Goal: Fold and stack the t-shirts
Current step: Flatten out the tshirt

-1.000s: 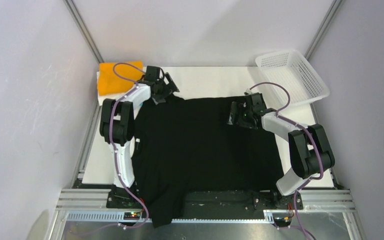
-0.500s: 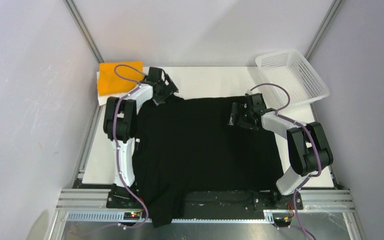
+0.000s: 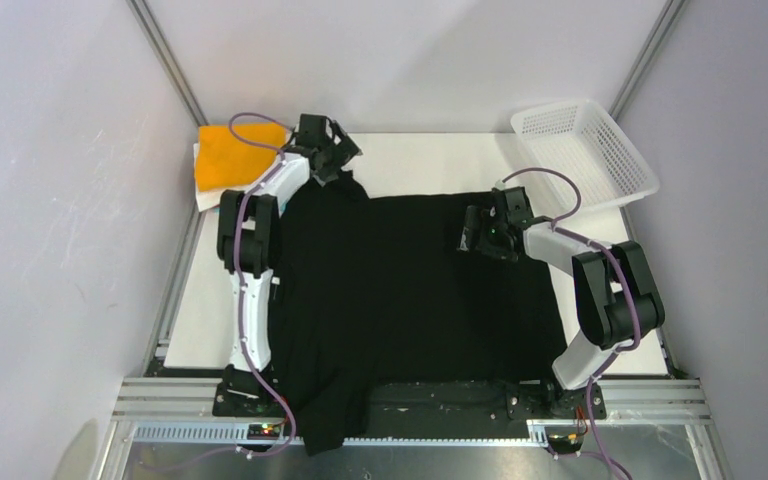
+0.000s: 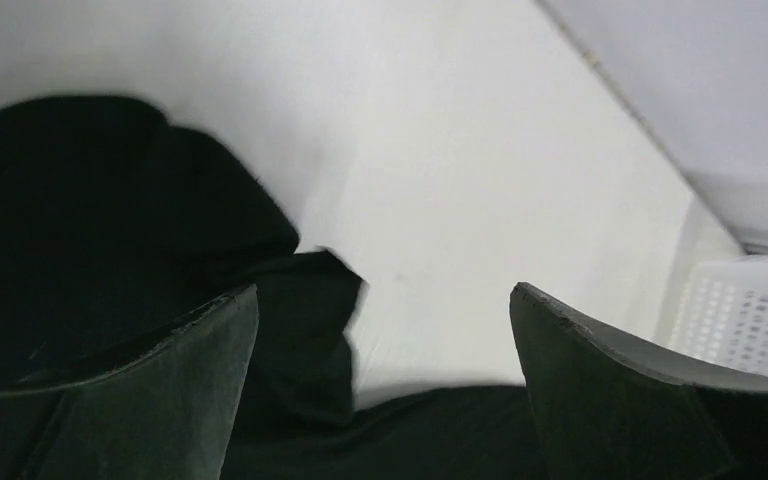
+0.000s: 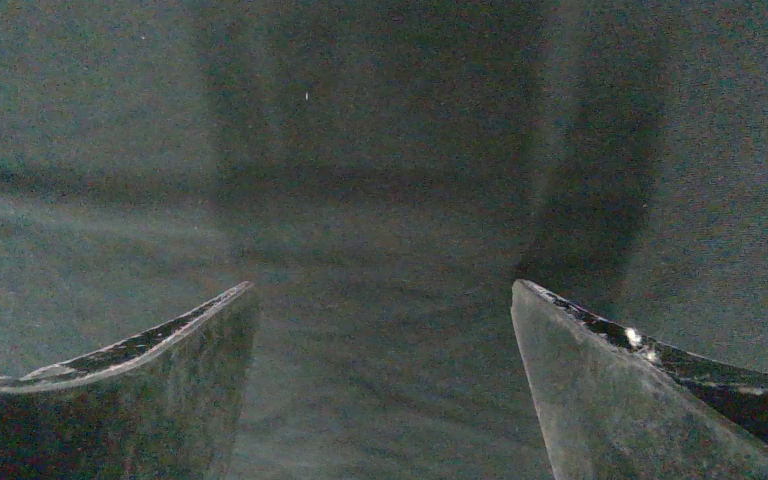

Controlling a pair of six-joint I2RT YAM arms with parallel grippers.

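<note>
Top external: black t-shirt [image 3: 410, 290], left gripper [image 3: 332, 152] at its 11 o'clock corner, right gripper [image 3: 473, 232] at 1 o'clock; both jaws apart.

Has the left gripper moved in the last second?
Yes: the left gripper has moved toward the far side, from the orange t-shirt's near edge to level with its middle.
</note>
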